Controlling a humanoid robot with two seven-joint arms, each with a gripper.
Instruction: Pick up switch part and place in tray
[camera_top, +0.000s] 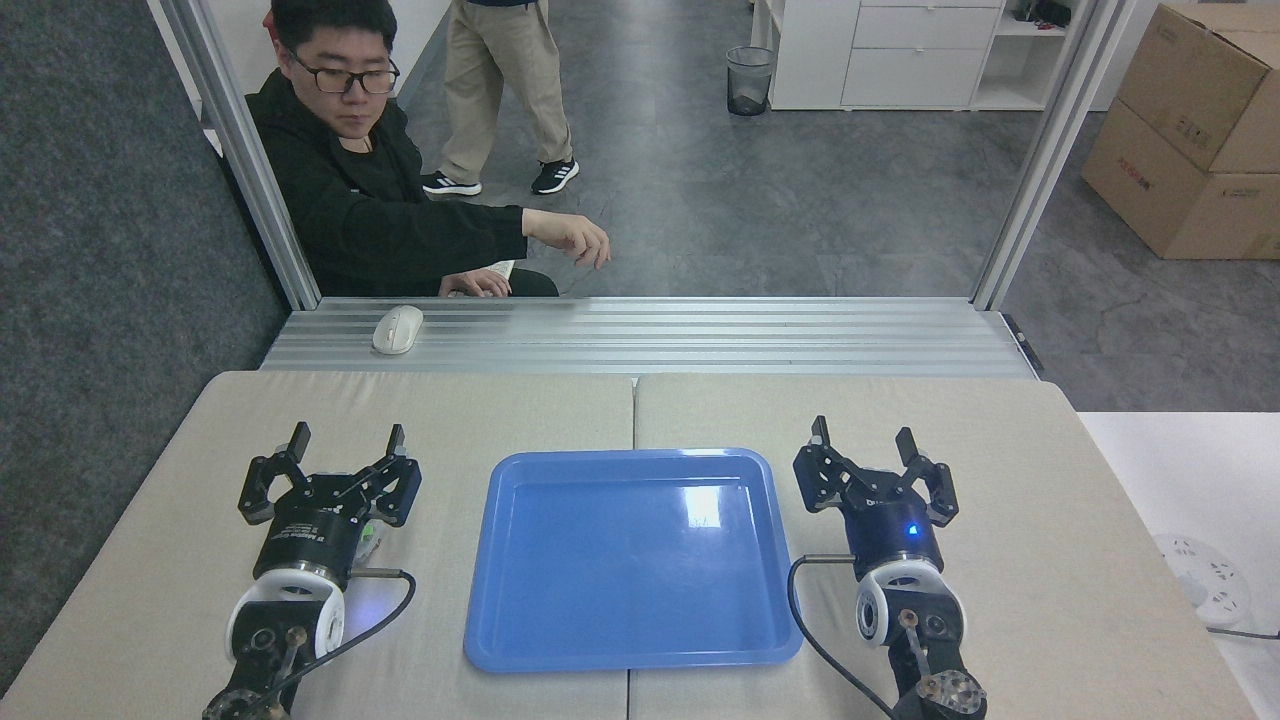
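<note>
Two robot arms hover above a beige surface (500, 410) either side of an empty blue tray (560, 650); the left gripper (348, 440) and right gripper (863, 436) both have fingers spread, grasping nothing; the switch part (369, 540) peeks out, mostly hidden beneath the left gripper; likely best to draw back, centre over it, then descend

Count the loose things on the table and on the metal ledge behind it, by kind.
Blue tray: 1
Switch part, mostly hidden under the left gripper: 1
Computer mouse: 1
Total: 3
</note>
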